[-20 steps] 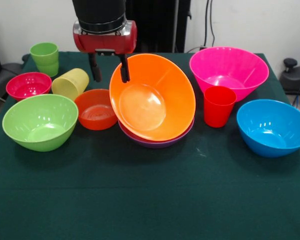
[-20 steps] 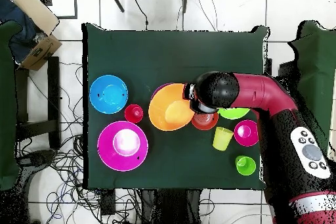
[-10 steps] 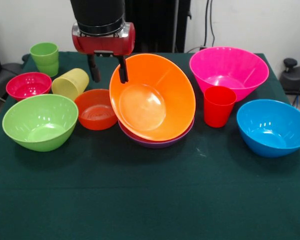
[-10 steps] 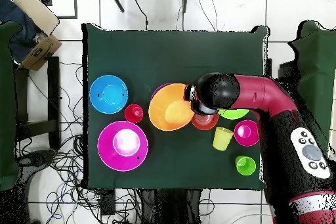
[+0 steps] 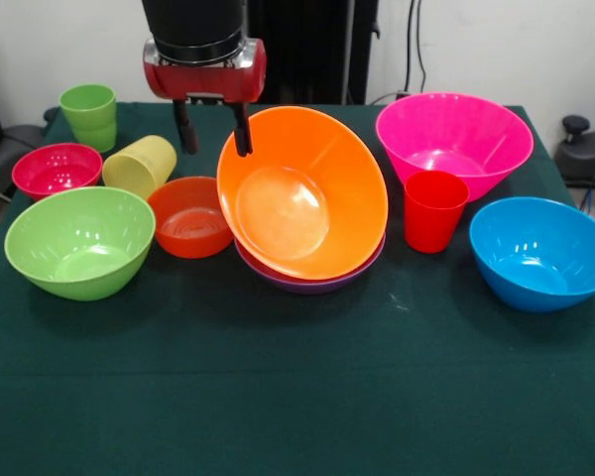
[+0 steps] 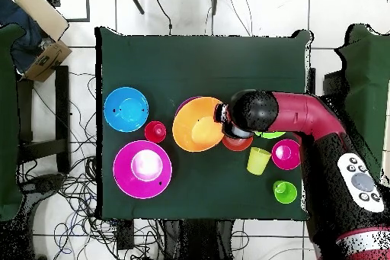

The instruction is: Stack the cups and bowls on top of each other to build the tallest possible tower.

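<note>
The gripper [image 5: 214, 134] hangs spread and empty at the raised rim of the orange bowl [image 5: 302, 193], which leans tilted in the purple bowl [image 5: 312, 281]; left unseated, the orange bowl may slide off, or a finger may knock the small red-orange bowl [image 5: 189, 216].

The gripper [image 5: 213, 129] has risen slightly, its open fingers [image 5: 242, 131] lifting off the orange bowl's [image 5: 302, 193] rim.
</note>
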Controlling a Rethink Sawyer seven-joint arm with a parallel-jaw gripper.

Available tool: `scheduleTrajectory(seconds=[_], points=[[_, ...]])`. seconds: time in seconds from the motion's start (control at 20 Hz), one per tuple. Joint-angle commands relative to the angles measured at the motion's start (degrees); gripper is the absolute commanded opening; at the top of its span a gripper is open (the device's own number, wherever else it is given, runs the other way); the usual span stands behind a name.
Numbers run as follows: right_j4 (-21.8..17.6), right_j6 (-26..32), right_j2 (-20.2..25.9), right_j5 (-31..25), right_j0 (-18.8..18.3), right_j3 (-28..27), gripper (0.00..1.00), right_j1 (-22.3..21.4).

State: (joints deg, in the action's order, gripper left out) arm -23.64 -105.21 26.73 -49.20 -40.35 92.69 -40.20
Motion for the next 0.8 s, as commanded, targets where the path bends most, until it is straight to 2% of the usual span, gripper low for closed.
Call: scheduleTrajectory(seconds=[0.05,0.3,0.8], points=[[-4.3,2.5,-2.4,2.2,-0.1,7.2,1.0,-0.3],[-4.1,2.9,-2.3,2.8,-0.7,9.5,1.0,-1.8],[-5.4,-0.2,-4.0,8.2,-0.1,9.9,1.0,1.5]])
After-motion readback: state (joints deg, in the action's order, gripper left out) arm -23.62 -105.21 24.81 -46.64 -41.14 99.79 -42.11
